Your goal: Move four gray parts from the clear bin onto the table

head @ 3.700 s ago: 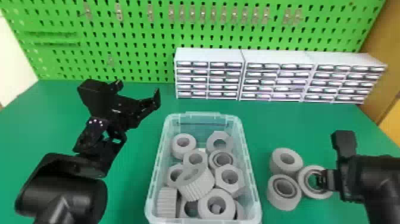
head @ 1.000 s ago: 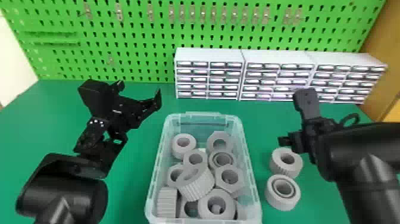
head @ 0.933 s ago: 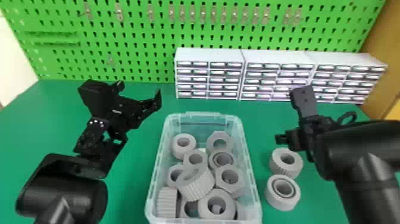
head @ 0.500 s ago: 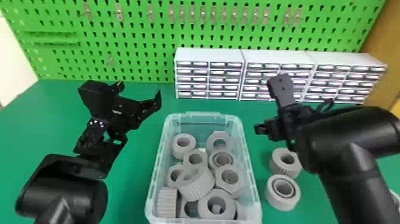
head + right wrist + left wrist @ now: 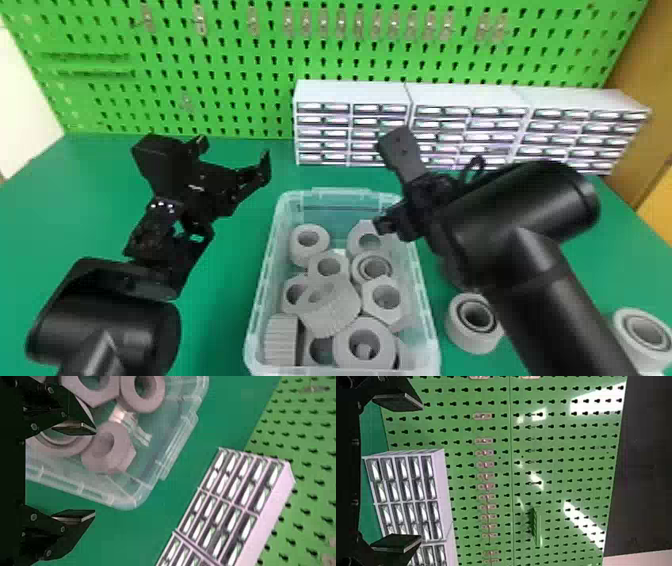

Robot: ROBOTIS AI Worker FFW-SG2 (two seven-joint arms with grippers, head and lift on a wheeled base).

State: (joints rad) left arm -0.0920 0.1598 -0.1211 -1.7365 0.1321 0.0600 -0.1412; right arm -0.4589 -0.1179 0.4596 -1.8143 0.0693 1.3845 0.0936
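My right gripper is above the back right corner of the clear bin, its fingers apart and nothing between them. Gray rings and hex nuts lie piled in the bin, a hex nut close by the lower finger. In the right wrist view, the right gripper stands open near a gray nut. On the table, one gray ring sits left of the right forearm, another right of it. My left gripper is parked left of the bin; the left gripper is open and holds nothing.
White drawer cabinets stand along the back of the green table, before the green pegboard. Free table lies between the left arm and the bin.
My right gripper has moved left from the gray parts on the table to over the bin's back right corner, after shifting a ring to the right. The left arm is still.
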